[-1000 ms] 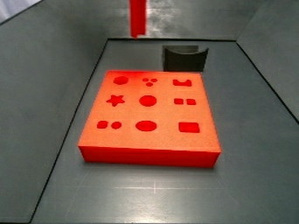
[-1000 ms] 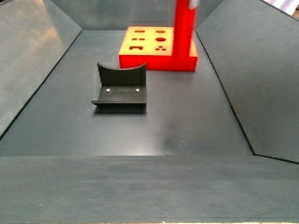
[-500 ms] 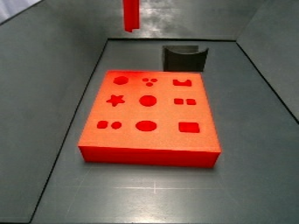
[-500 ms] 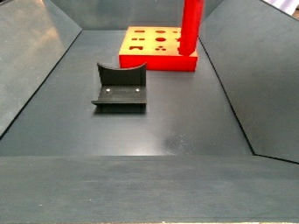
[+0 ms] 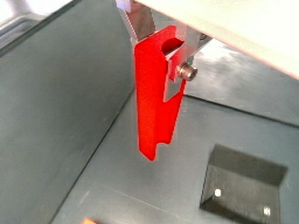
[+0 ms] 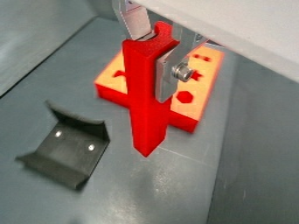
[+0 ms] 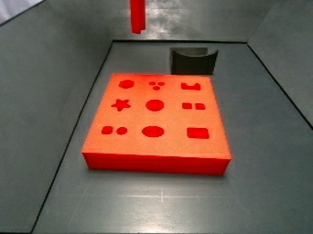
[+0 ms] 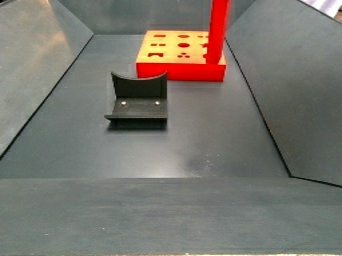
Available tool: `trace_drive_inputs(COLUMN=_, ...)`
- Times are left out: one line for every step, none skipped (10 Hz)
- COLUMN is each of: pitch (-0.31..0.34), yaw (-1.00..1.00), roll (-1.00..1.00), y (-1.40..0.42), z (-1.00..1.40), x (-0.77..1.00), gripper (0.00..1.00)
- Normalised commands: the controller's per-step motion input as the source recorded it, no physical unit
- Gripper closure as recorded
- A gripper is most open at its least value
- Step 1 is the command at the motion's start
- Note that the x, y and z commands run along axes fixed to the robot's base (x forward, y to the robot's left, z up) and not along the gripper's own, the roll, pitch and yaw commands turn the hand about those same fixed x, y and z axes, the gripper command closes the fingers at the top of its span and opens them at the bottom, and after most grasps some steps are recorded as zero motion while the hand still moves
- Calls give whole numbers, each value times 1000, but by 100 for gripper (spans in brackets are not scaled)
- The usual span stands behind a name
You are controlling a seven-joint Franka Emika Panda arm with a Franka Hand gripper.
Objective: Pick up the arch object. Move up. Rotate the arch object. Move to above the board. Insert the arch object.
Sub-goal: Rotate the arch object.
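pincer (image 6: 162, 54): clenched on the top end of the arch object (image 6: 149, 98), silver fingers (image 5: 177, 72) on either side | arch object: hangs upright in the air, clear of the floor, off the board (image 7: 156, 122) | board: flat on the floor, near the fixture (image 8: 138, 100)

**No readable markings**

No text, label, brand, number or sign could be read anywhere. The gripper (image 5: 167, 54), clamped on the arch object (image 5: 156, 105) high above the floor, carried none; the board (image 7: 156, 122) bore only shaped recesses.
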Motion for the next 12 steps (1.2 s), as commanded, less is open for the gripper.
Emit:
trace_drive_inputs(pitch=19, yaw=759, roll=-3, y=2, z=5, x=1, gripper=100)
trace_drive_inputs(pitch=19, yaw=590, roll=-3, y=2, z=6, x=1, gripper=100)
trace_drive_inputs(pitch=18, yaw=334, roll=-3, y=2, z=8, x=3, gripper=100)
trace_drive_inputs(pitch=18, yaw=888, roll=-2, y=0, z=0, x=0, gripper=100)
trace_drive_inputs(pitch=17, yaw=750, roll=-2, y=-2, z=1, x=1, gripper=100)
trace_drive_inputs(pitch=17, yaw=600, roll=-2, y=-2, z=2, x=2, gripper=100)
trace_drive_inputs(pitch=16, yaw=349, roll=-2, y=-2, z=4, x=4, gripper=100)
trace_drive_inputs(pitch=15, yaw=225, roll=-2, y=-2, z=5, x=5, gripper=100)
trace_drive_inputs(pitch=15, yaw=129, roll=-202, y=0, z=-1000, x=0, gripper=100)
trace_drive_inputs(pitch=12, yaw=102, roll=-202, y=0, z=-1000, x=2, gripper=100)
trace_drive_inputs(pitch=-16, yaw=59, roll=-177, y=7, z=-1000, x=24, gripper=100)
trace_drive_inputs(pitch=-27, yaw=29, roll=-157, y=7, z=-1000, x=22, gripper=100)
